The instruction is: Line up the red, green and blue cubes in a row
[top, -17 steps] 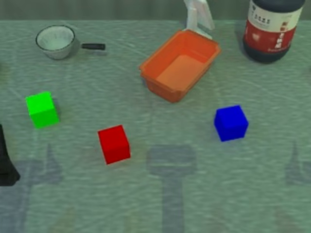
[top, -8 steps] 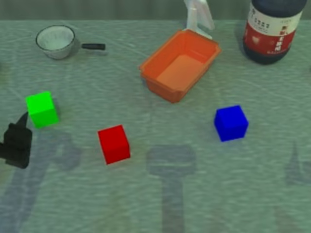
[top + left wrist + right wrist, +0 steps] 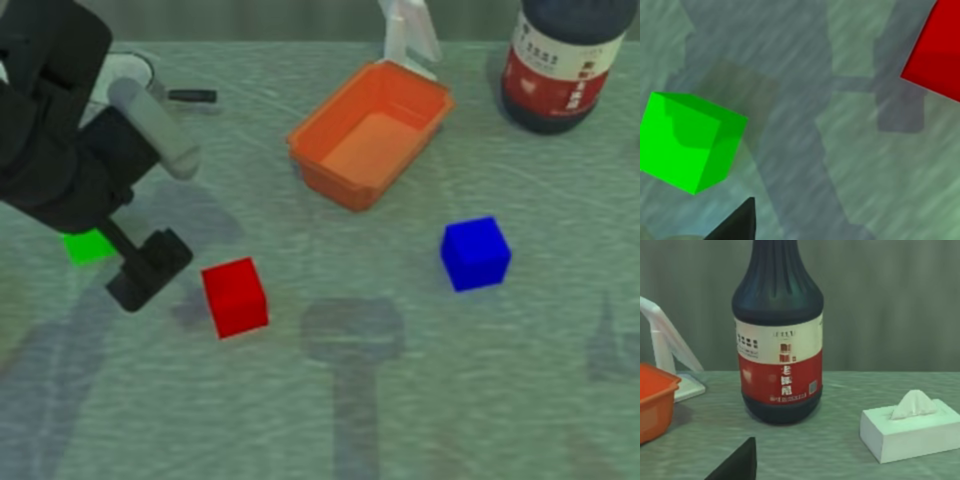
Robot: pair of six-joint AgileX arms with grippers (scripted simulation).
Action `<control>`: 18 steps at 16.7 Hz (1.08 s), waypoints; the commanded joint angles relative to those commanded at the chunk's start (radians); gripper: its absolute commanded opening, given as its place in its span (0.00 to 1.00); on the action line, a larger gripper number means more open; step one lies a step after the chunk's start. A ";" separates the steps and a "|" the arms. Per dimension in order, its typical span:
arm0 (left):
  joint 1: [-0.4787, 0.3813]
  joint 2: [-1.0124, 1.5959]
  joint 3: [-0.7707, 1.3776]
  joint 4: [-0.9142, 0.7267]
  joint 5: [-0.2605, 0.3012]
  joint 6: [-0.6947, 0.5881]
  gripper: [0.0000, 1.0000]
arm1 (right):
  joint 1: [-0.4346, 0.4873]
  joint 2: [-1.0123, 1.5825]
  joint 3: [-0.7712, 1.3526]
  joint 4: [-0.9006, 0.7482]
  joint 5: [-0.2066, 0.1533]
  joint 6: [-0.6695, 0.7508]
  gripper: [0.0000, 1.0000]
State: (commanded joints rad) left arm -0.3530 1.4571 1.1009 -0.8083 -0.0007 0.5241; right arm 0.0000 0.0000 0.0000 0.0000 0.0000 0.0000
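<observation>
The left arm [image 3: 70, 140] hides most of the green cube [image 3: 88, 246].

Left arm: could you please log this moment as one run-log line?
left pincer: between green cube and red cube, holding nothing | blue cube: apart at right | right arm: out of top view

Three cameras: one overhead, one on each wrist.

Top view straight down on the table [image 3: 420, 400], far enough to take in all cubes, tray and bottle. Left wrist view close above the cloth, angled down at green cube [image 3: 687, 142] and red cube [image 3: 935, 50], both shared with the top view. Right wrist view low, level, facing the dark bottle [image 3: 779, 335], also seen from above.
</observation>
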 joint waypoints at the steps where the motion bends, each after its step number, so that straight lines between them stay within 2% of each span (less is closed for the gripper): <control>1: -0.022 0.087 0.068 -0.050 0.000 0.033 1.00 | 0.000 0.000 0.000 0.000 0.000 0.000 1.00; 5: -0.097 0.377 0.306 -0.213 0.002 0.142 1.00 | 0.000 0.000 0.000 0.000 0.000 0.000 1.00; 9: -0.140 0.545 0.452 -0.302 0.002 0.206 1.00 | 0.000 0.000 0.000 0.000 0.000 0.000 1.00; 18: -0.144 0.581 0.444 -0.272 0.002 0.217 1.00 | 0.000 0.000 0.000 0.000 0.000 0.000 1.00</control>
State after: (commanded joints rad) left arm -0.4970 2.0377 1.5448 -1.0806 0.0017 0.7408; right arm 0.0000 0.0000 0.0000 0.0000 0.0000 0.0000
